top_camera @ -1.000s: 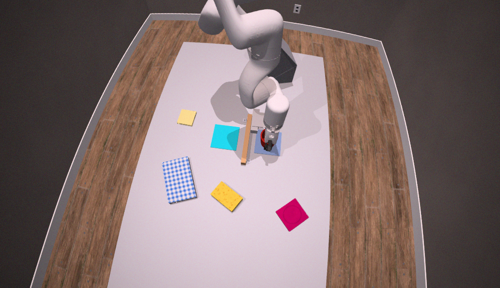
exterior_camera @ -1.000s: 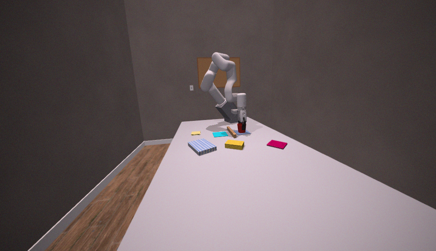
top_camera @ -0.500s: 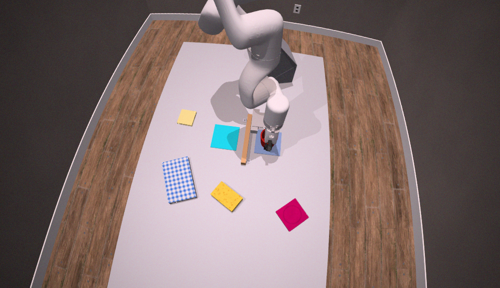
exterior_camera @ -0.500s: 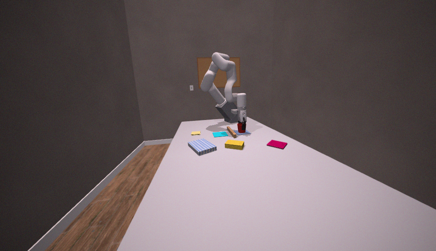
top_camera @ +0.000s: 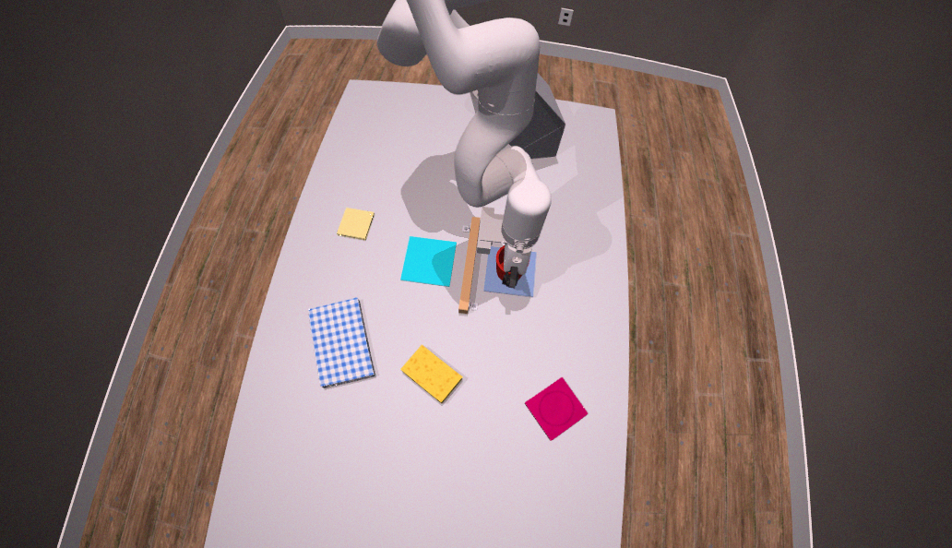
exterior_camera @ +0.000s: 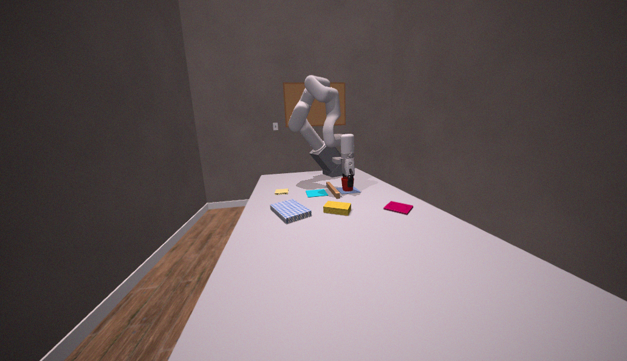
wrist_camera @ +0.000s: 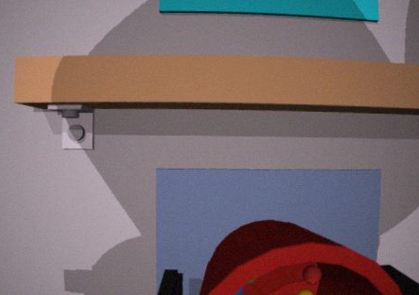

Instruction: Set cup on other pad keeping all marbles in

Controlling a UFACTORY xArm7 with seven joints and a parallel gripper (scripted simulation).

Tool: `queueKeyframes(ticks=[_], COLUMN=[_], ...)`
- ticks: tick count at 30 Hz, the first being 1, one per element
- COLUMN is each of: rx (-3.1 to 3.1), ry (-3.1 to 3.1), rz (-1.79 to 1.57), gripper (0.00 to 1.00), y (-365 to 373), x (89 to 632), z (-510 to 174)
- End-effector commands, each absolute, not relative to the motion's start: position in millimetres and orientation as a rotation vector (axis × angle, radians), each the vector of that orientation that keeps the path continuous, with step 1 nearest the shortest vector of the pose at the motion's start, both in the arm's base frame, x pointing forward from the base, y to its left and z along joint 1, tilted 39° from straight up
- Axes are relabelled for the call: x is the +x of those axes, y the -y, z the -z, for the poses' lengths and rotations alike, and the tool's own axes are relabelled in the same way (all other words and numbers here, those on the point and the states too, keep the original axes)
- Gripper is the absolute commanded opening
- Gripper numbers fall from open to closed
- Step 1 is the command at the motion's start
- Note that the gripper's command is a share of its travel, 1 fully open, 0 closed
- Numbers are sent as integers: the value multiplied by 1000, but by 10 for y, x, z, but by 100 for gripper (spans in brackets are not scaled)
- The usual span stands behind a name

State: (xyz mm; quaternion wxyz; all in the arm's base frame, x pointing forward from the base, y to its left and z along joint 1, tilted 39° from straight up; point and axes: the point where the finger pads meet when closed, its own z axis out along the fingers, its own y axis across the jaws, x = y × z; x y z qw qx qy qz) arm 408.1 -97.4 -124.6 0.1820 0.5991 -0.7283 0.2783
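- The cup stands on the blue pad, near the rail.
- The gripper is low around the cup, its jaws wide and holding nothing.
- The cup looks stiff and light, but the loose marbles can roll out, so hold the wall on both sides and keep it upright.
- I count one cup, two pads with the cyan pad, one rail; the marbles are partly hidden.

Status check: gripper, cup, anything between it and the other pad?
Gripper open, fingers either side of the cup, no grip yet. Cup upright on blue pad, marbles inside. Rail stands between it and cyan pad.
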Motion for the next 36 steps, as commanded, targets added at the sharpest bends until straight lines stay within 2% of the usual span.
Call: queueKeyframes(ticks=[1, 36], rx=[1695, 1695], ry=[2057, 2057], rz=[-787, -787], gripper=[95, 88], y=[961, 961], x=[4094, 4094], z=[1243, 1243])
